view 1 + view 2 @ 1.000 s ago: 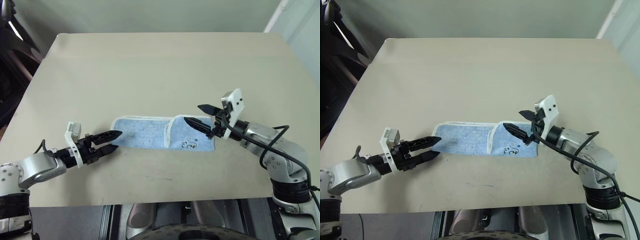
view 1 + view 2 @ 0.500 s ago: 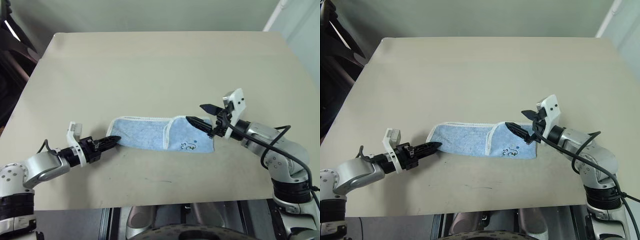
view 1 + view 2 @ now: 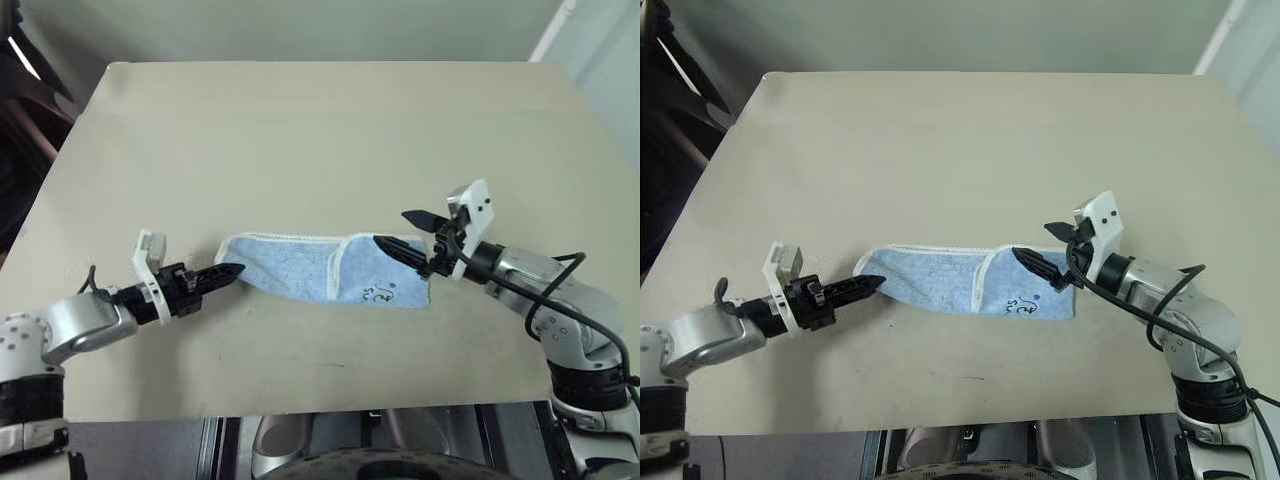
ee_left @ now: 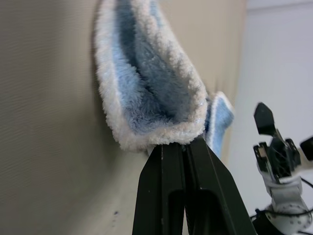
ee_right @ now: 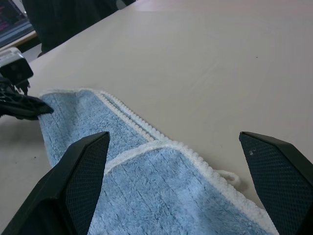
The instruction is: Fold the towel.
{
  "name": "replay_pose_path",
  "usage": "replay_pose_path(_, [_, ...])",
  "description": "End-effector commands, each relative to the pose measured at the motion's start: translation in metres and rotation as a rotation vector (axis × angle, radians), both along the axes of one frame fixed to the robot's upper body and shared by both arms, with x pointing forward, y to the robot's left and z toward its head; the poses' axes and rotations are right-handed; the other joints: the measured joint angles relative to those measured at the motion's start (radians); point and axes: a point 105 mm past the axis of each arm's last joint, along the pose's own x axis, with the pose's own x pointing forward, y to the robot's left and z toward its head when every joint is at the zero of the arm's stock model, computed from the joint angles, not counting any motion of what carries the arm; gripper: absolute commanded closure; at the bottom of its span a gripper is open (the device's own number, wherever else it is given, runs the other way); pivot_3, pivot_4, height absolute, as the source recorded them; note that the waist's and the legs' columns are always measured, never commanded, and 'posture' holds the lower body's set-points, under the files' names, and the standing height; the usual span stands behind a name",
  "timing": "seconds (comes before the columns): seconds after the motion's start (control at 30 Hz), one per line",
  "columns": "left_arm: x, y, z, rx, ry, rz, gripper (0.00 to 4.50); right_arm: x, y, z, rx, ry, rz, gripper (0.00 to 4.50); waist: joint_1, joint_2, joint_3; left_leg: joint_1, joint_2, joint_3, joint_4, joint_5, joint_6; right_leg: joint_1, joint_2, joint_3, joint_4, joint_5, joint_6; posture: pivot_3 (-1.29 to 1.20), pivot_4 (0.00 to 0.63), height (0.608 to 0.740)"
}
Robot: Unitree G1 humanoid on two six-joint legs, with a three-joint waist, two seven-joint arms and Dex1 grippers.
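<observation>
Towel (image 3: 320, 267) light-blue terry, cream-edged, right end folded over

text: black handwritten marks (image 3: 378, 292) | on: towel (image 3: 300, 265), right end | legible: no

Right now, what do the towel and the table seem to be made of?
The towel: looks like light-blue terry cloth, with fluffy pile and a cream stitched edge. The table: a smooth, matte beige top, perhaps laminate; the material under it cannot be told.
</observation>
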Motion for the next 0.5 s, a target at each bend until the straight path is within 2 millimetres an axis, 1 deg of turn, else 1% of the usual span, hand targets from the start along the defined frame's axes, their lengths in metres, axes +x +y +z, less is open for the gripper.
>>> replay_pose_path(0.03, [0.002, -0.019, 0.033, 0.042, -0.14, -0.169, 4.45, -0.01, -0.005, 0.022, 0.025, -0.077, 0.029, 0.0, 0.002, -0.001, 0.0, 0.0, 0.0, 0.0, 0.0, 0.0, 0.0, 0.0, 0.0, 0.0, -0.001, 0.0, 0.0, 0.0, 0.15, 0.733])
replay_pose_path(0.07, [0.002, -0.026, 0.038, 0.052, -0.165, -0.21, 4.45, -0.012, -0.007, 0.023, 0.022, -0.081, 0.034, 0.0, 0.002, -0.001, 0.0, 0.0, 0.0, 0.0, 0.001, 0.0, 0.0, 0.0, 0.0, 0.0, -0.001, 0.0, 0.0, 0.0, 0.15, 0.733])
replay_pose_path(0.13, [0.0, -0.046, 0.049, 0.08, -0.219, -0.333, 4.45, -0.014, -0.013, 0.025, 0.005, -0.092, 0.023, 0.0, 0.001, -0.001, 0.0, 0.0, -0.001, 0.001, 0.0, 0.0, 0.0, 0.0, 0.0, 0.001, -0.002, 0.0, 0.0, 0.0, 0.15, 0.733])
replay_pose_path(0.2, [-0.004, -0.056, 0.052, 0.106, -0.245, -0.408, 4.45, -0.014, -0.017, 0.025, -0.004, -0.097, 0.012, 0.0, 0.001, -0.001, 0.0, -0.001, 0.0, 0.001, 0.0, -0.001, 0.0, 0.001, 0.0, 0.001, -0.003, 0.0, 0.0, 0.0, 0.15, 0.733])
replay_pose_path(0.23, [-0.008, -0.063, 0.051, 0.138, -0.258, -0.461, 4.45, -0.014, -0.02, 0.026, -0.006, -0.099, -0.003, 0.0, -0.001, -0.001, 0.0, -0.001, 0.0, 0.001, 0.0, -0.001, -0.001, 0.0, 0.0, 0.001, -0.004, 0.0, 0.0, 0.0, 0.15, 0.733])
replay_pose_path(0.3, [-0.011, -0.071, 0.048, 0.17, -0.269, -0.534, 4.45, -0.014, -0.025, 0.027, -0.01, -0.103, -0.026, 0.0, -0.004, -0.001, 0.001, -0.001, 0.0, 0.002, 0.0, -0.001, -0.001, 0.0, 0.0, 0.001, -0.005, 0.0, 0.001, 0.0, 0.15, 0.733])
replay_pose_path(0.4, [-0.009, -0.083, 0.049, 0.162, -0.288, -0.618, 4.45, -0.015, -0.03, 0.029, -0.009, -0.107, -0.056, 0.0, -0.005, -0.001, 0.001, -0.001, 0.001, 0.003, 0.0, -0.001, -0.001, 0.0, 0.0, 0.001, -0.005, -0.002, 0.003, 0.0, 0.15, 0.733])
replay_pose_path(0.5, [-0.008, -0.085, 0.049, 0.163, -0.297, -0.645, 4.45, -0.016, -0.031, 0.029, -0.008, -0.106, -0.061, 0.0, -0.006, -0.001, 0.001, -0.001, 0.003, 0.004, 0.0, -0.001, 0.0, 0.0, 0.0, 0.001, -0.005, -0.002, 0.006, 0.0, 0.15, 0.733])
